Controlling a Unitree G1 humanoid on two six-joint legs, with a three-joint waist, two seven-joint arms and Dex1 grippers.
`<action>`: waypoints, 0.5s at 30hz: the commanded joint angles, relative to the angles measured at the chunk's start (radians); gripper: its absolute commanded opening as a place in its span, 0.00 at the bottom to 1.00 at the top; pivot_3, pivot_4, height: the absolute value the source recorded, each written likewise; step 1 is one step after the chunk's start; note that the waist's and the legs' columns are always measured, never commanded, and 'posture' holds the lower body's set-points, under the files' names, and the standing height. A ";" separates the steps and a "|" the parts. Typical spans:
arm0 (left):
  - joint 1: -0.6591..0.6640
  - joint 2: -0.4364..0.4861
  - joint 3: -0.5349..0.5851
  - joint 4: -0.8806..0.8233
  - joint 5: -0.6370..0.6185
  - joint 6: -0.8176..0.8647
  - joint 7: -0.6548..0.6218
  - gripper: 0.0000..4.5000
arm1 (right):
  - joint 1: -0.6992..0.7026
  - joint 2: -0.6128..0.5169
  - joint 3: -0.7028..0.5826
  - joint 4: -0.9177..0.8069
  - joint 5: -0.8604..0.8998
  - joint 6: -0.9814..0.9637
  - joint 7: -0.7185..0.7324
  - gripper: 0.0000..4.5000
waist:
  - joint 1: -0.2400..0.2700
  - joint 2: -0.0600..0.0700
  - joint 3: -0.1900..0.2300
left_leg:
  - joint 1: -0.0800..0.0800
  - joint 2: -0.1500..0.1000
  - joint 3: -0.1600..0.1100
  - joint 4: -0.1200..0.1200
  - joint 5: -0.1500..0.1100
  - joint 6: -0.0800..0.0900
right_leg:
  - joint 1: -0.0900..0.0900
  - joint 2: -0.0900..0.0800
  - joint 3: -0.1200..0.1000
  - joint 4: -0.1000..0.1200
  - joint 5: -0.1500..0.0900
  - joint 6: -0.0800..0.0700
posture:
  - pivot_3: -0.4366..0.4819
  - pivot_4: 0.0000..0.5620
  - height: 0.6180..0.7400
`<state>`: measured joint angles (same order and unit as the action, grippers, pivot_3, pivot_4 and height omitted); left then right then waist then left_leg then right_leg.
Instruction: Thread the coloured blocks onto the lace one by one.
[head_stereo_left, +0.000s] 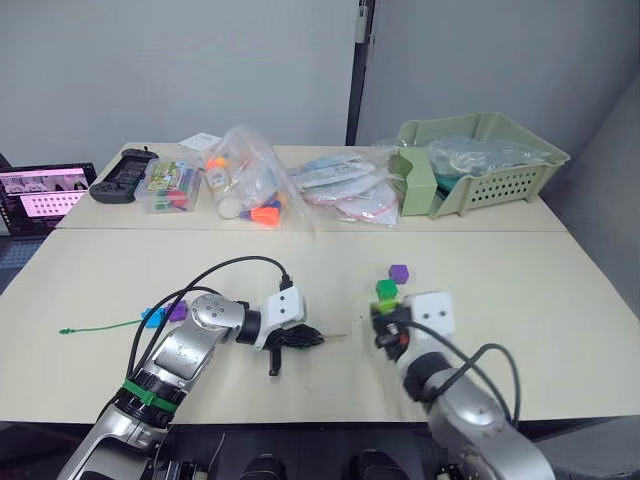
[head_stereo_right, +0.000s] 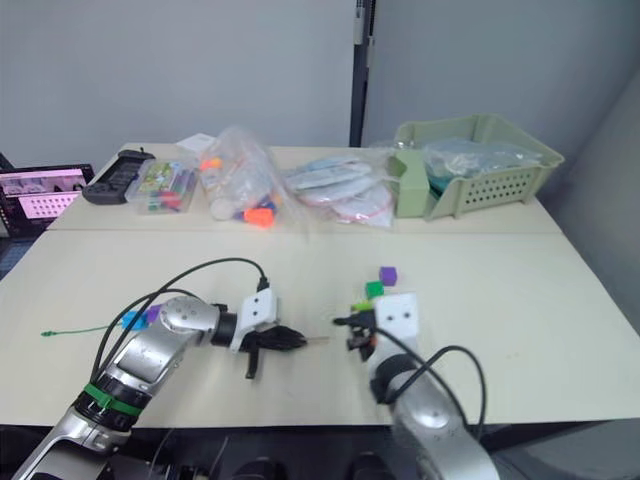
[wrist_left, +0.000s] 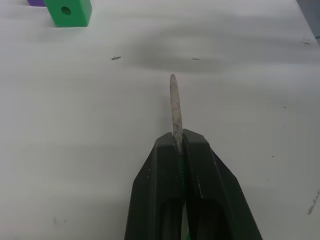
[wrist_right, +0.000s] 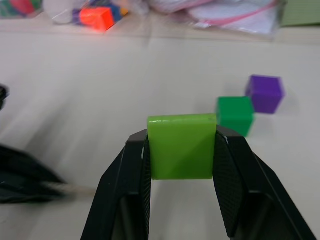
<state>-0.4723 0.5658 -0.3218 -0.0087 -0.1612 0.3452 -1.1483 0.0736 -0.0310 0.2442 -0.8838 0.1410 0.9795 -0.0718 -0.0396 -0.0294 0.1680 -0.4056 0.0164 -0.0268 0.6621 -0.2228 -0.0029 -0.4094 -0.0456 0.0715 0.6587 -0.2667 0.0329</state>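
From the head views, the left gripper (head_stereo_left: 305, 338) sits low over the table (head_stereo_left: 500, 290), pinched tight on the lace (head_stereo_left: 100, 327), whose pale tip pokes out toward the right gripper (head_stereo_left: 385, 322); the cord's free end trails off on the far side of the left arm, past a bright blue block (head_stereo_left: 152, 316) and a purple block (head_stereo_left: 177, 311) lying together beside that arm. The right gripper faces the lace tip, close but apart, and a dark green block (head_stereo_left: 386, 289) and a second purple block (head_stereo_left: 398, 272) sit just beyond it. Behind them, bags of parts (head_stereo_left: 245, 185) and a green basket (head_stereo_left: 480, 165) line the back table. Now the left wrist view: both fingers (wrist_left: 160, 200) are clamped flat on the lace with its stiff tip (wrist_left: 174, 100) jutting straight ahead, the dark green block ahead of it. The right wrist view: fingers closed on the lime green block (wrist_right: 182, 145), held square between them, with the dark green and purple cubes touching each other beyond.
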 joint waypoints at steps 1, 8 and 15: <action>-0.019 0.006 0.031 -0.025 -0.015 -0.005 0.003 0.00 | 0.012 0.004 0.006 -0.001 0.006 0.052 -0.003 0.25 | 0.001 0.000 0.000 | 0.000 0.000 0.000 0.000 0.000 0.000 | 0.000 0.000 0.000 -0.001 0.000 0.000 | 0.48 0.27 1.00; -0.021 0.011 0.035 -0.023 -0.010 -0.007 0.001 0.00 | -0.014 -0.007 0.004 0.166 0.055 0.025 0.100 0.25 | -0.003 0.000 0.000 | 0.000 0.000 0.001 0.000 0.000 0.000 | 0.000 0.000 -0.001 -0.002 0.000 0.000 | 0.48 0.27 1.00; -0.025 0.010 0.036 -0.017 -0.009 -0.007 0.004 0.00 | -0.015 -0.016 -0.011 0.168 0.035 -0.043 0.105 0.63 | -0.004 0.000 0.000 | 0.000 0.001 0.001 0.000 0.000 0.000 | 0.001 0.001 -0.001 -0.002 0.000 0.000 | 0.48 0.27 1.00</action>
<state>-0.4755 0.5733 -0.3086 -0.0084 -0.1608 0.3465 -1.1481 0.0563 -0.0463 0.2408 -0.6851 0.1775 0.9635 0.0306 -0.0433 -0.0298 0.1679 -0.4057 0.0167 -0.0256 0.6621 -0.2228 -0.0029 -0.4082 -0.0451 0.0701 0.6569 -0.2667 0.0330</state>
